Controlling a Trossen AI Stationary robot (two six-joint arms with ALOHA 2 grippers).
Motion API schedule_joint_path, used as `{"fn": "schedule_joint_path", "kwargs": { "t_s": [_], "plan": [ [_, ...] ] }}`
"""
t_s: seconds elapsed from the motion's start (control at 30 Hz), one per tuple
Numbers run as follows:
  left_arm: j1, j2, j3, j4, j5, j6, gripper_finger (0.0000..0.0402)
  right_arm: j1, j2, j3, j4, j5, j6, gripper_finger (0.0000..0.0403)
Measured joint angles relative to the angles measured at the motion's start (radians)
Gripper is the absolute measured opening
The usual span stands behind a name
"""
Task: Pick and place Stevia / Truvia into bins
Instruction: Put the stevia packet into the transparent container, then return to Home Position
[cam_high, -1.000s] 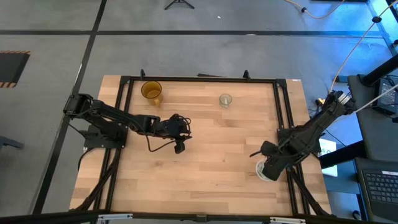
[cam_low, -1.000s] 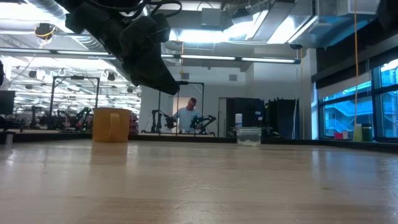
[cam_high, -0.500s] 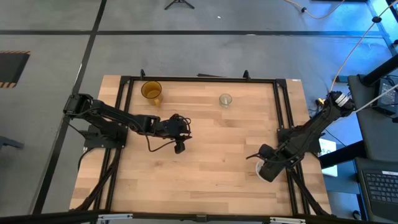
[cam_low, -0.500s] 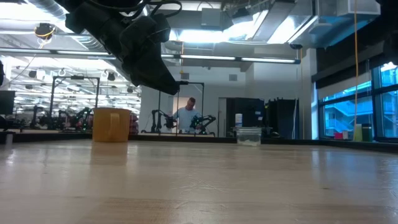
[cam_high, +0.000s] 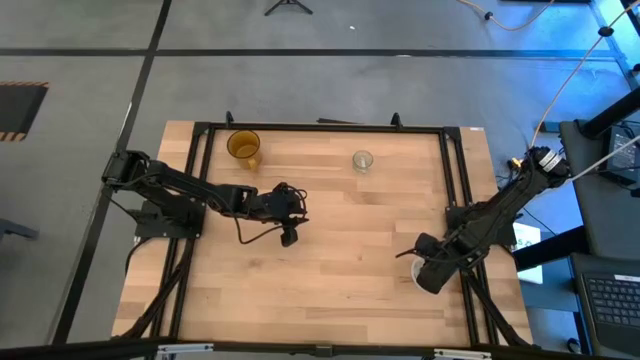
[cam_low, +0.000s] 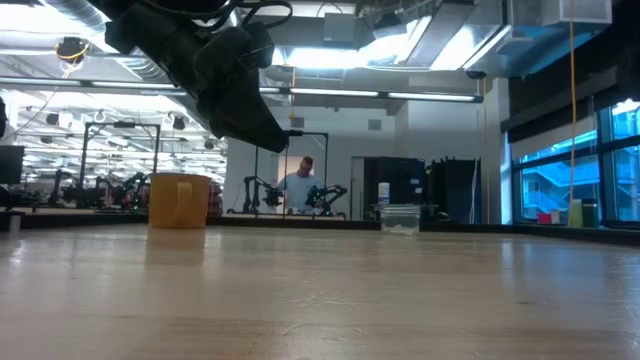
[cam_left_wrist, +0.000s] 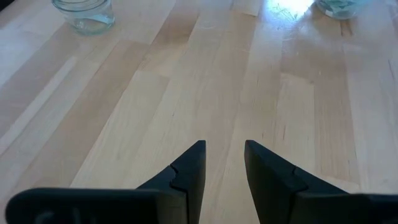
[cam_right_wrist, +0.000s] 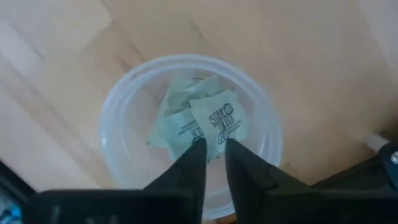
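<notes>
Several white-and-green Stevia sachets (cam_right_wrist: 177, 127) lie heaped inside the clear round bin (cam_right_wrist: 118, 112), which stands near the table's right edge (cam_high: 413, 270). My right gripper (cam_right_wrist: 214, 149) hovers right over the bin (cam_high: 422, 268), pointing down, with a narrow gap between its fingers. The topmost sachet (cam_right_wrist: 221, 121) lies face up, its lower corner reaching between the fingertips. My left gripper (cam_left_wrist: 225, 152) is open above bare wood left of the table's middle (cam_high: 298, 212). No sachets show on the tabletop. My right gripper stands with its fingertips on either side of the top sachet's lower corner (cam_right_wrist: 213, 155), coming from above. Whether the fingertips touch that corner, I cannot tell. The sachet rests on the others in the bin.
An amber cup (cam_high: 243, 146) and a small clear cup (cam_high: 362, 160) stand near the far edge. Black frame rails (cam_high: 452, 180) run along the table's sides. Wide bare wood lies between the arms. A person (cam_low: 300, 185) stands far off in the room behind.
My right gripper has moved down over the bin and is still moving.
</notes>
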Motion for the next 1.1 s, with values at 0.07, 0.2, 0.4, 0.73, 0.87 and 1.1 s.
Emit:
{"fn": "schedule_joint_path", "kwargs": {
  "t_s": [0.07, 0.2, 0.4, 0.73, 0.87, 1.1],
  "plan": [
    [0.000, 0.000, 0.000, 0.000, 0.000, 0.000, 0.0107, 0.000, 0.000, 0.010, 0.004, -0.001, -0.031, 0.0076],
    [0.000, 0.000, 0.000, 0.000, 0.007, -0.014, 0.0107, 0.000, 0.000, 0.088, -0.046, -0.006, -0.099, 0.0108],
    [0.000, -0.026, 0.000, -0.005, 0.025, -0.041, 0.0107, -0.008, -0.001, 0.328, -0.315, -0.004, -0.267, 0.0118],
    [0.063, -0.320, 0.000, -0.031, 0.062, -0.025, 0.0107, -0.165, -0.148, 0.599, -0.128, 0.230, -0.687, 0.0118],
    [0.079, -0.441, 0.000, -0.030, 0.049, 0.016, 0.0107, -0.308, -0.211, 0.600, 0.065, 0.101, -0.938, 0.0118],
    [0.079, -0.600, 0.000, -0.065, -0.013, 0.087, 0.0107, -0.593, -0.240, 0.599, 0.097, -0.146, -1.237, 0.0118]
  ]
}}
